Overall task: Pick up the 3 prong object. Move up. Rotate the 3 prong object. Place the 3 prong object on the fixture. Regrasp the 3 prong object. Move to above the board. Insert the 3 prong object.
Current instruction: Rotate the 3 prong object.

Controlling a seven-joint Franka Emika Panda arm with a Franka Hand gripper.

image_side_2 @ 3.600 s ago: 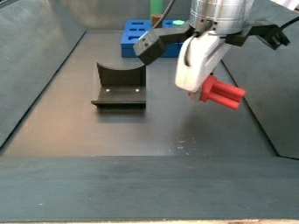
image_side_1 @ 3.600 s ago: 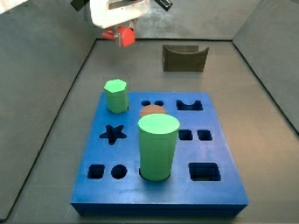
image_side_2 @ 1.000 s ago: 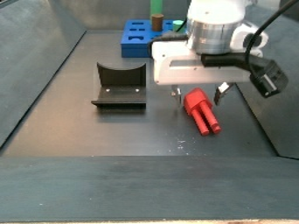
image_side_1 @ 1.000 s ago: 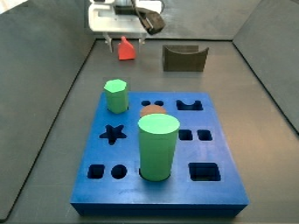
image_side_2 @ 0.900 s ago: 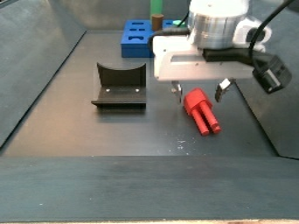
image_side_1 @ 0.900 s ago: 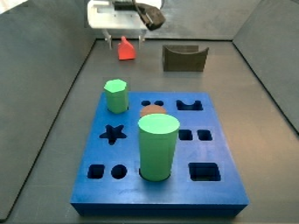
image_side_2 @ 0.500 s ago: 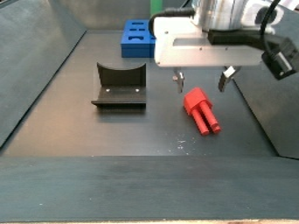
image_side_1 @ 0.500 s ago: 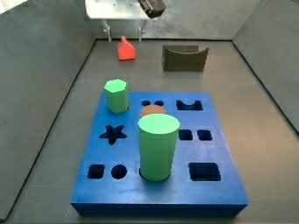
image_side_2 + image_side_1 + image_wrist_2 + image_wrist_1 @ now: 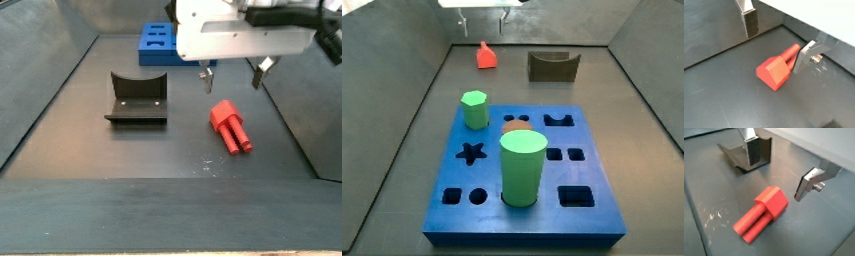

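The gripper (image 9: 234, 78) hangs wide open — holding nothing — above the 3 prong object (image 9: 230, 127) (lying flat).

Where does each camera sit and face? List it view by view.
Wrist views: on the arm, looking down past the open gripper at the red piece lying free.
Side view: beyond the blue board, facing the fixture.
Side view: opposite end, fixture nearer; gripper above the piece.
All share the red piece.
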